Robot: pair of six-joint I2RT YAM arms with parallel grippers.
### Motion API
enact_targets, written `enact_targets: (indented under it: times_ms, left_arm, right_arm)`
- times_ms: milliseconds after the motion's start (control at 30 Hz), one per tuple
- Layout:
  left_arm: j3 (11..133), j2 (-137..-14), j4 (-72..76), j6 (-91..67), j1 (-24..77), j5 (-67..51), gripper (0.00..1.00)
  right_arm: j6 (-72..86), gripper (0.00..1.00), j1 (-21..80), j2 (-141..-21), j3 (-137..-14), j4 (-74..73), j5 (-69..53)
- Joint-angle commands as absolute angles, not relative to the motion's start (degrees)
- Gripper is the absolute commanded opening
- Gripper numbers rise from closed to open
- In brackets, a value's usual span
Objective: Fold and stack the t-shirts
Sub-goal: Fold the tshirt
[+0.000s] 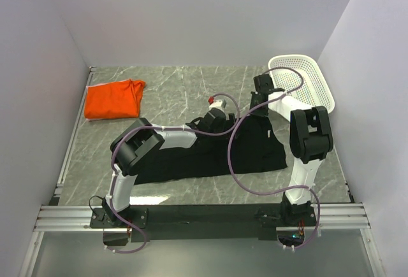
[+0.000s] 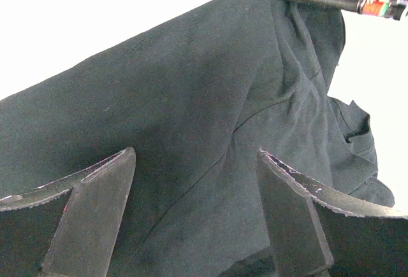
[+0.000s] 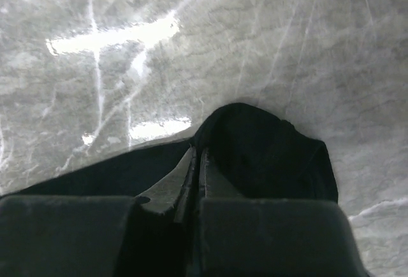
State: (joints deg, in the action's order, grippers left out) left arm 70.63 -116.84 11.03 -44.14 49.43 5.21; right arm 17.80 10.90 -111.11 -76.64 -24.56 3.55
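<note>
Right claw [image 3: 197, 156] pinched together on upper edge of black t-shirt [image 1: 255, 146]; left claw [image 2: 194, 153] apart over its middle; orange t-shirt [image 1: 113, 100] upper left; open surface [image 1: 178, 86] between shirts.

White arms [image 1: 172, 138] with black joints carry mauve cables [image 1: 233, 169]; the pincer fingers [image 2: 95, 207] are scuffed black.

The grey marbled table [image 1: 178, 86] bears a spread black t-shirt [image 1: 255, 153], an orange t-shirt [image 1: 113, 100] far left, and a white basket [image 1: 310, 76] far right.

Overhead camera looks down; close wrist cameras seemingly share black shirt [image 1: 260, 151].
</note>
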Motion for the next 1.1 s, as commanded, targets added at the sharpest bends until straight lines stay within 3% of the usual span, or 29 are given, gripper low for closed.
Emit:
enact_targets:
  times_ms: [0,833,900,933,1067]
  left_arm:
    - [66.37,-118.04,4.75,-45.00,48.69,8.17,0.85]
    - [58.62,-115.14,6.59,-48.52,45.70,10.90,0.86]
    - [58.97,-115.22,6.85,-48.25,45.97,10.46,0.86]
    - [59.24,-115.31,6.77,-48.16,46.05,10.37,0.86]
    - [60.12,-115.84,6.33,-47.72,46.84,10.37,0.86]
  right_arm:
    - [19.15,0.00,10.38,-107.67,-75.33,-23.82,5.89]
    - [28.66,0.01,3.95,-92.37,-61.26,-16.26,7.21]
    - [27.60,0.08,3.96,-92.90,-61.43,-15.47,3.45]
    - [27.16,0.19,3.96,-93.51,-61.61,-14.51,1.77]
    - [24.97,0.36,4.04,-95.18,-65.20,-14.50,-3.16]
